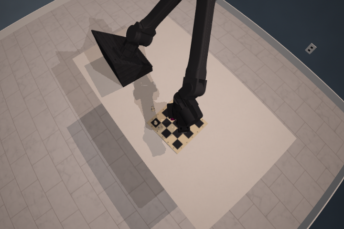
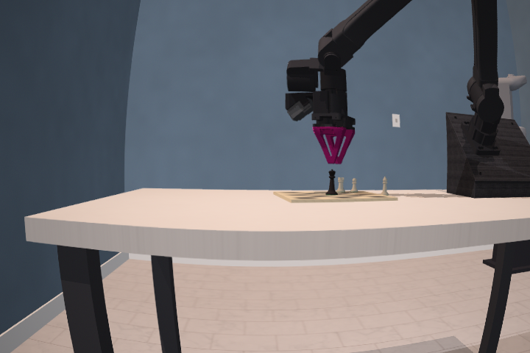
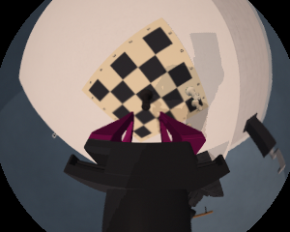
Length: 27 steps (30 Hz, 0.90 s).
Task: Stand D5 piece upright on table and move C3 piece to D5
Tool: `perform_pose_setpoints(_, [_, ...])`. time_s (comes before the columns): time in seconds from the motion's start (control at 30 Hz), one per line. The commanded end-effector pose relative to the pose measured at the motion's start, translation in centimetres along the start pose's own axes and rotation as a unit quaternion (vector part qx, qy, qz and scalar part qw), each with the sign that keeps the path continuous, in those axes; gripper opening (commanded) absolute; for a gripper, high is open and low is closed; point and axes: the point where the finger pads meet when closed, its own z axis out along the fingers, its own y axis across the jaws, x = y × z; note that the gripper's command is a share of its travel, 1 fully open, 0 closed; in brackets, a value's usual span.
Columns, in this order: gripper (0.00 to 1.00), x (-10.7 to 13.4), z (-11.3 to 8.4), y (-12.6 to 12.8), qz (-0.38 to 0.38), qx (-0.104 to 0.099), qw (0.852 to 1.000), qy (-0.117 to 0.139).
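One gripper (image 2: 333,161) hung above the black piece (image 2: 331,183).
Fingers stood partly spread, pinching nothing; board (image 2: 369,198) below.

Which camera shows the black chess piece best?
The exterior view: the black piece stands upright in full profile on the board, right under the pink gripper. The wrist view shows it only as a small dark shape from above; in the top view the arm hides it.
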Motion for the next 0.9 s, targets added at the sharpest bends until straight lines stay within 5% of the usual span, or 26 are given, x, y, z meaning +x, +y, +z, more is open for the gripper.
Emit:
perform_pose_setpoints(0.0, [0.40, 0.42, -0.03, 1.08, -0.008, -0.001, 1.000, 0.000])
perform_pose_setpoints(0.87, [0.40, -0.15, -0.20, 1.51, -0.011, -0.002, 1.000, -0.003])
